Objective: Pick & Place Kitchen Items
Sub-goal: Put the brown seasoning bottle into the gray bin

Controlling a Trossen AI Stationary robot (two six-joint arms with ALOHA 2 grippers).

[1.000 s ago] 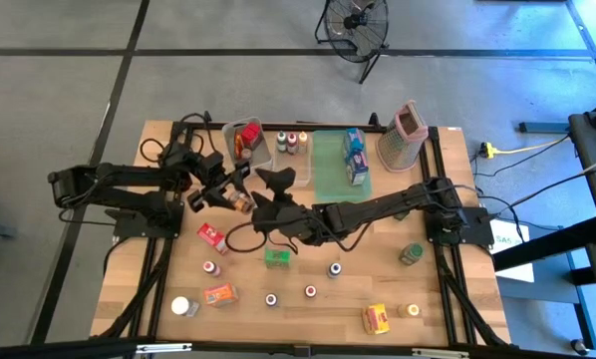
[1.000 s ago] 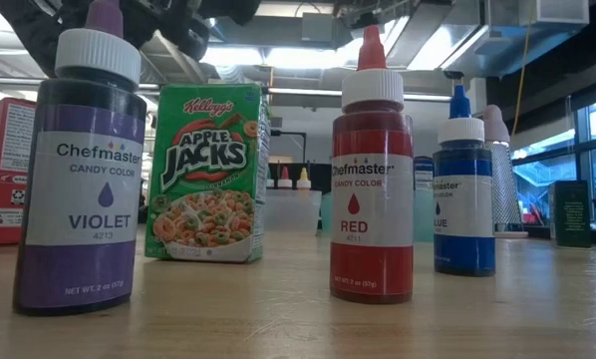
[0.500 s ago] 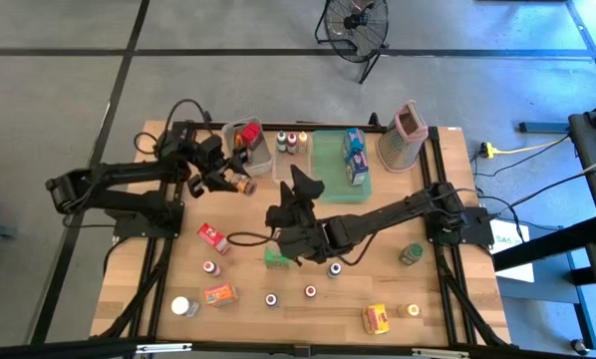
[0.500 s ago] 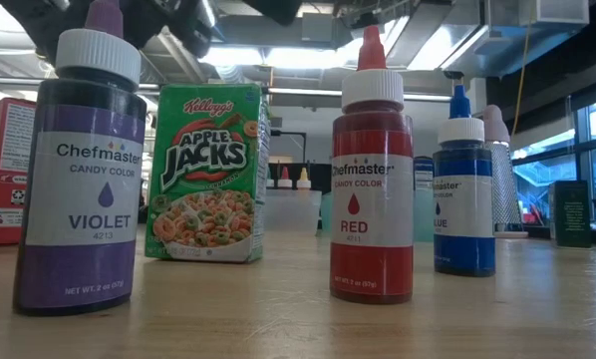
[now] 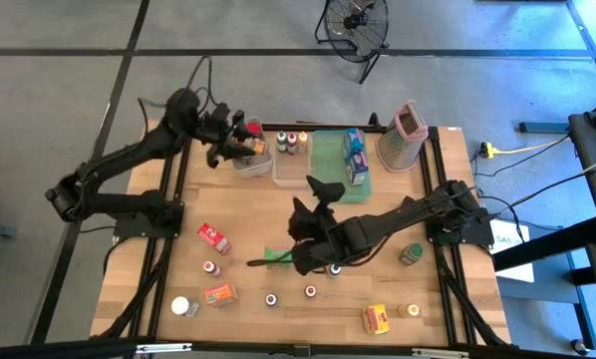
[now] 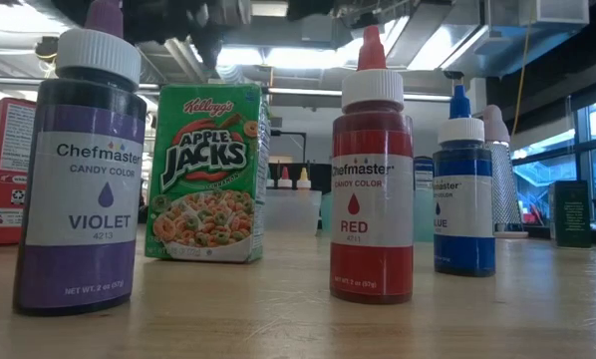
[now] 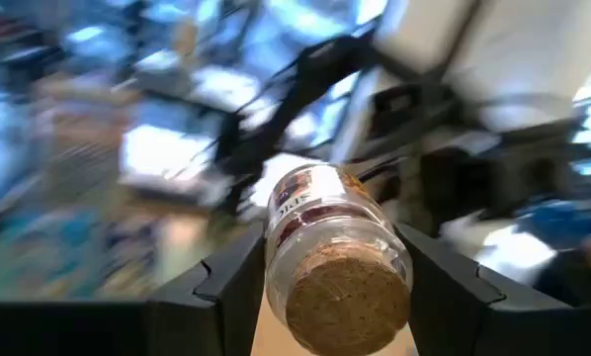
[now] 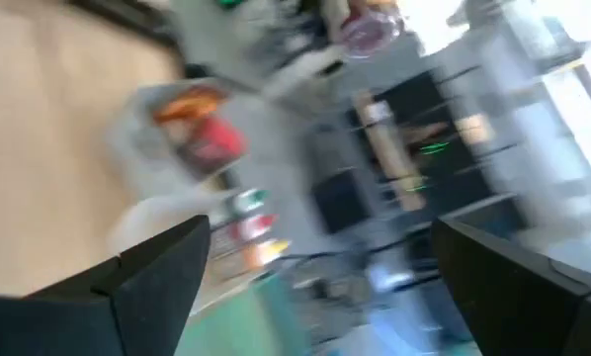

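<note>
Seen from above, a wooden table (image 5: 248, 214) carries two dark robot arms and a scatter of small groceries. The left gripper (image 5: 240, 143) reaches to the far edge of the table and hangs over a clear bin (image 5: 250, 160) that already contains a red packet. Its fingers (image 7: 238, 282) are clamped on the sides of a small glass jar with a cork stopper (image 7: 337, 259), which is lifted off the table and tilted, cork end toward the wrist camera. The right gripper (image 5: 323, 191) sits near the middle of the table with its fingers (image 8: 152, 272) spread wide and nothing between them; it points toward the far bins. Just beside that arm a green cereal box (image 5: 276, 256) stands on the wood, and from table height it reads as Apple Jacks (image 6: 206, 172). Closer to the low camera stand a violet colouring bottle (image 6: 81, 170), a red colouring bottle (image 6: 372, 170) and a blue colouring bottle (image 6: 463, 191), all upright and apart from one another. A second clear bin (image 5: 291, 160) at the far edge holds three small bottles, next to a green tray (image 5: 333, 165) with a blue carton (image 5: 354, 155) on it. A metal grater with a pink top (image 5: 403, 133) stands to the right of the tray. Midway between the far and front edges, on the left, lies a small red box (image 5: 212, 236), and near the front edge lie an orange packet (image 5: 219, 294), a yellow box (image 5: 376, 318) and several little capped bottles, well apart from both grippers.
</note>
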